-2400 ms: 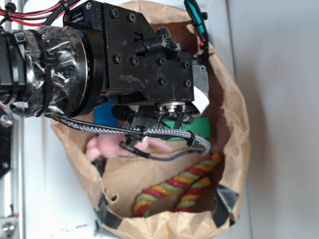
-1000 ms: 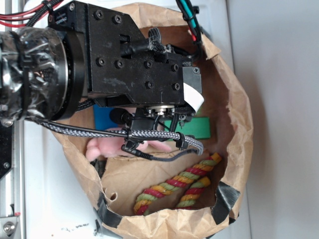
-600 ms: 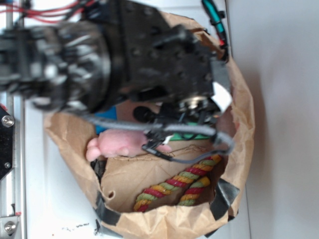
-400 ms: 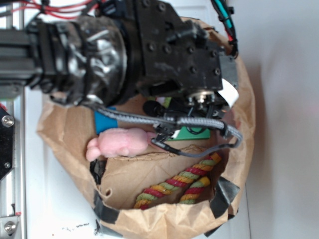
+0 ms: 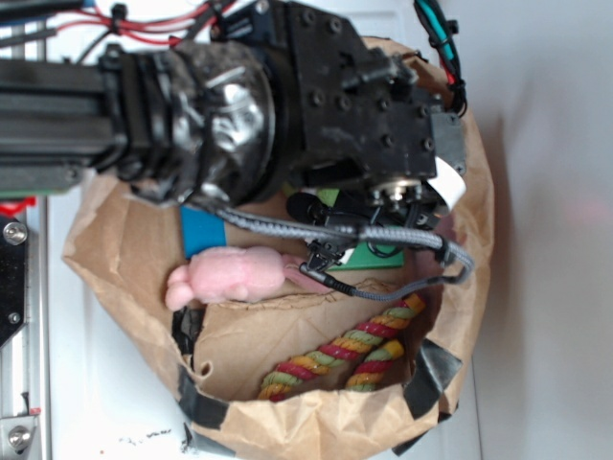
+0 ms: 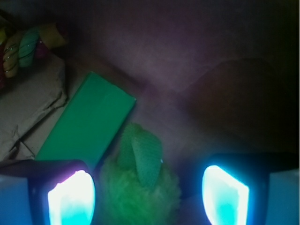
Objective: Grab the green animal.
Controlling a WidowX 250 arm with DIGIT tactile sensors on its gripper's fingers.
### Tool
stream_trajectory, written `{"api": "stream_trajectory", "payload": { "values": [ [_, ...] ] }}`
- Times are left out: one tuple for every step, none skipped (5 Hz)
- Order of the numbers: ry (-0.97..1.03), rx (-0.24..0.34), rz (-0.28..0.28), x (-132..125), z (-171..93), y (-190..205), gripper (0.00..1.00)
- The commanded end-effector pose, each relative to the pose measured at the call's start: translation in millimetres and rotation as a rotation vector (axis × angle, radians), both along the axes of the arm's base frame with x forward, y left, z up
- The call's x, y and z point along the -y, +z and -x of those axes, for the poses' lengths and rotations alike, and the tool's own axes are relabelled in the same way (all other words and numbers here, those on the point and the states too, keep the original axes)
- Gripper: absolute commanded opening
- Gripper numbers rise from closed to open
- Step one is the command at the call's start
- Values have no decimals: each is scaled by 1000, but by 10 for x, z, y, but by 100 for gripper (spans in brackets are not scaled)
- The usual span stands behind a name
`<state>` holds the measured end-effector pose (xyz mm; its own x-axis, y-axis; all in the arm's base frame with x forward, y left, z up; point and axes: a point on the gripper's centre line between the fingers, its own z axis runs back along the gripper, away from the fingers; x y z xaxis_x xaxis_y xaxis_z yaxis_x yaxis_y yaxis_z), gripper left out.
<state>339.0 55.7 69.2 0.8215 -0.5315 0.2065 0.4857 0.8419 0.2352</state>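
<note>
Green animal (image 6: 140, 180) sits half cropped between end effector (image 6: 147, 197) fingers.

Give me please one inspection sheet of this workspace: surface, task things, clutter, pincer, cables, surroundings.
Surface: brown paper bag, its floor creased.
Job's things: green animal, fuzzy, between the pincer's fingers, beside the green block.
Clutter: pink plush, blue block, striped rope.
Grippers: pincer open, fingers on both sides of the animal, not closed on it.
Cables: braided cable under the wrist; red wires at the top.
Surroundings: white table.

Green block (image 6: 86, 119) touching green animal (image 6: 140, 185); paper bag (image 5: 460, 287) walls close round.
</note>
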Motion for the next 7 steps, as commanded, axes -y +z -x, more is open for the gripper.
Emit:
{"api": "stream_trajectory", "payload": {
  "values": [
    [7, 8, -38, -44, 14, 39, 100],
    [-6, -23, -43, -7, 203, -29, 100],
    [-41, -35, -51, 48, 402, -69, 100],
    [-33, -23, -55, 38, 345, -84, 100],
    [-26, -21, -60, 42, 312, -108, 100],
    [-22, -24, -67, 43, 284, -129, 100],
    [-12, -17, -64, 46, 272, -119, 100]
  ]
}}
